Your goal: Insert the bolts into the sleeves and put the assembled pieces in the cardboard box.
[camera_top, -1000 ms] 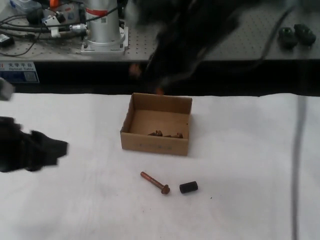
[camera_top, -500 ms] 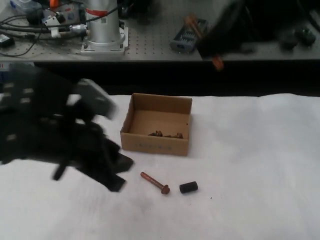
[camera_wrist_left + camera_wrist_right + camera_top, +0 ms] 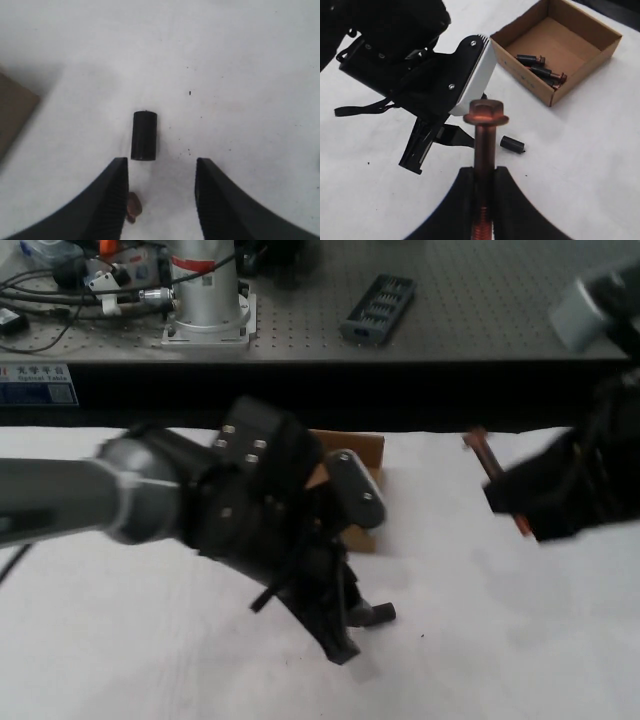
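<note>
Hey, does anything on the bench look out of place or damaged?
Nothing stands out. The sleeve lies on its side on the white cloth just beyond the open left gripper, the right gripper grips a bolt by its shank, and assembled pieces sit inside the cardboard box.

In the high view the left arm [image 3: 250, 510] covers most of the cardboard box [image 3: 368, 448], leaving one far corner, and hides all but the right end of the sleeve [image 3: 385, 613]. The right arm [image 3: 570, 490] is blurred and runs off the right edge. In the left wrist view the loose bolt [image 3: 133, 207] shows just its head beside a finger [image 3: 112, 200]. In the right wrist view the held bolt [image 3: 483, 145] has its shank cut off by the picture's edge.
</note>
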